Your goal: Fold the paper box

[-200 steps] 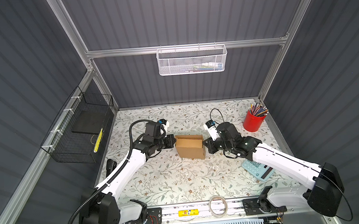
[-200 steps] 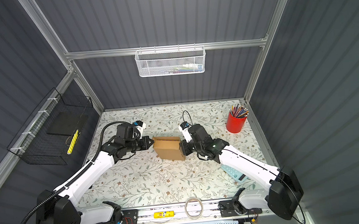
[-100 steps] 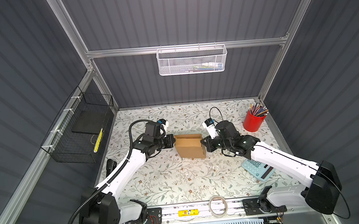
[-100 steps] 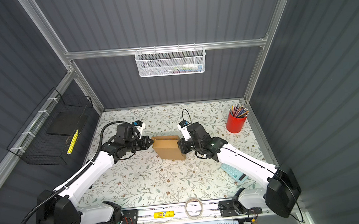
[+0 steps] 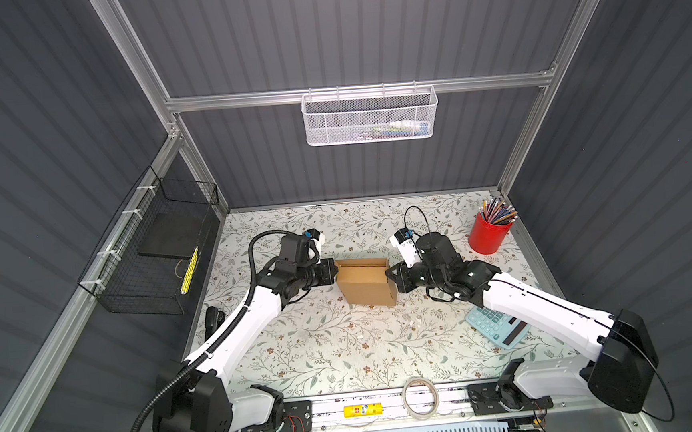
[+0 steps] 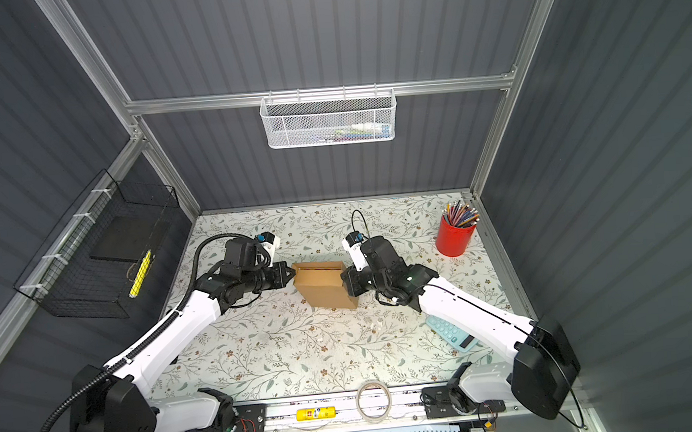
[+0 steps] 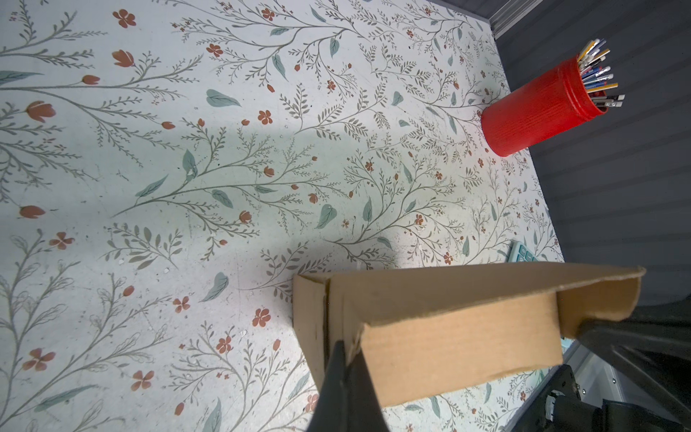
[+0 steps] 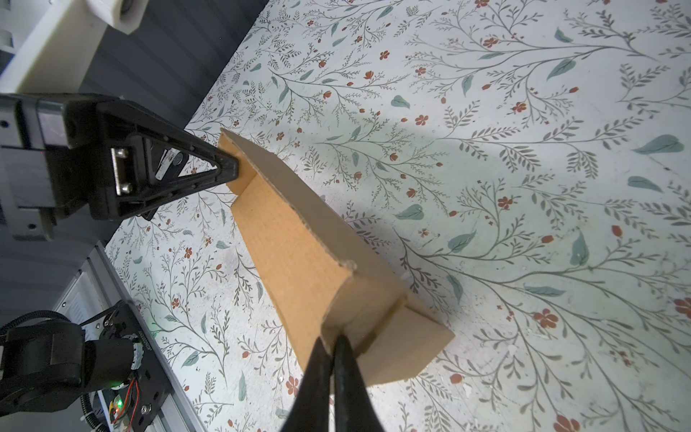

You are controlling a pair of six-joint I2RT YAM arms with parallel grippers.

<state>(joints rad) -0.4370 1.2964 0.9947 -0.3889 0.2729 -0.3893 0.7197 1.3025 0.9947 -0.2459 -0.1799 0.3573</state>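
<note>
1. The paper box [image 5: 365,282] is near the middle of the flowered desk [image 5: 324,352], partly folded, with its top open in both top views.
2. It lies between my two pincers, one at each end.
3. My left pincer [image 5: 334,270] is closed on the cardboard edge at the box's left end.
4. My right pincer [image 5: 390,275] is clamped on the flap at the right end, its fingers [image 8: 346,377] pinched together.
5. I cannot tell whether the underside touches the desk.

Even overhead light, soft shadows, edge distortion
</note>
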